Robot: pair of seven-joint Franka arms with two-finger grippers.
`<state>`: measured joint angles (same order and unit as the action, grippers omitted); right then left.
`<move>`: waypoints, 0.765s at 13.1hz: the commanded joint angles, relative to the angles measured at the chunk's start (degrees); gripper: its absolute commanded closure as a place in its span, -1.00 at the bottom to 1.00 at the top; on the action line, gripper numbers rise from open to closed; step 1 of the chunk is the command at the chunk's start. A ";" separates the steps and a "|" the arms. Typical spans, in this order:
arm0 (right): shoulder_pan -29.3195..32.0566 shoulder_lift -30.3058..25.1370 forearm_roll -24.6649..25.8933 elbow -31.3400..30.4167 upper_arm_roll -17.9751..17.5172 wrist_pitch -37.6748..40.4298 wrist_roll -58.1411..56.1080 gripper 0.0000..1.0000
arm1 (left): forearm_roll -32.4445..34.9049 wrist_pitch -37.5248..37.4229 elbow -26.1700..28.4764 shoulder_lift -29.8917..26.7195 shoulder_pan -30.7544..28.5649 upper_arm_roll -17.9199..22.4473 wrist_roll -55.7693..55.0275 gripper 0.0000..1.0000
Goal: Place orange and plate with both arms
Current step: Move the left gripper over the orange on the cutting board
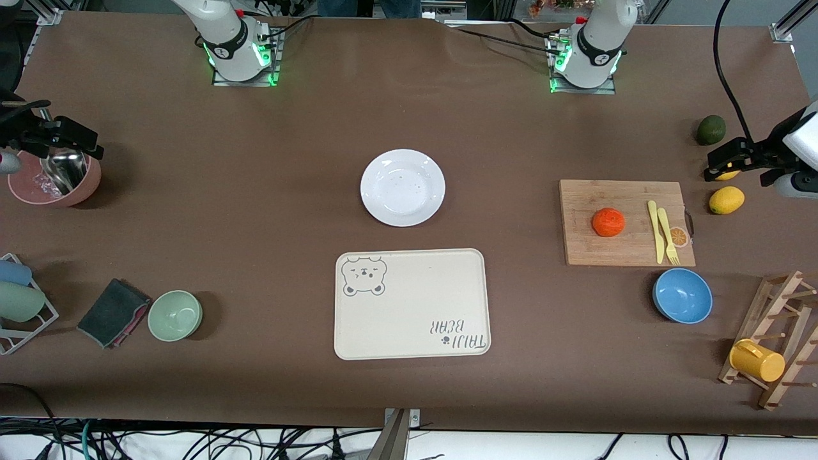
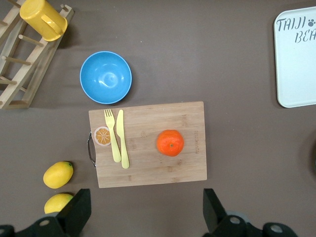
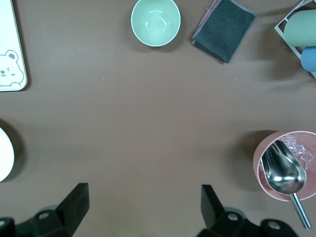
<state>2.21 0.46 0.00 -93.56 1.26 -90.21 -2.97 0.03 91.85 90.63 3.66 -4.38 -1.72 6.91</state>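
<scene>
The orange (image 1: 608, 222) sits on the cutting board (image 1: 588, 249), the plate (image 1: 402, 187) mid-bench; both grippers, left gripper (image 2: 143, 210) and right gripper (image 3: 143, 207), wait with jaws spread.

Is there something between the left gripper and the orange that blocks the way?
Nothing visible does. The left gripper hangs open over the lemons, off the cutting board. The orange sits on the board; the yellow fork and knife lie beside it, flat.

Glossy white plate (image 1: 402, 187), wooden cutting board (image 1: 626, 222)
</scene>
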 commanded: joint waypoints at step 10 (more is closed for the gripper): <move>0.17 -1.51 -0.53 -1.28 -0.12 0.30 0.33 -1.00 | -1.43 -5.90 -0.01 3.97 0.50 -0.48 2.23 -1.00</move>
<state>2.21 0.46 0.00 -93.65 1.28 -90.17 -2.90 -0.33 86.78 91.24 6.03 -4.26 -1.88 7.71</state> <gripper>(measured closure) 0.000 0.000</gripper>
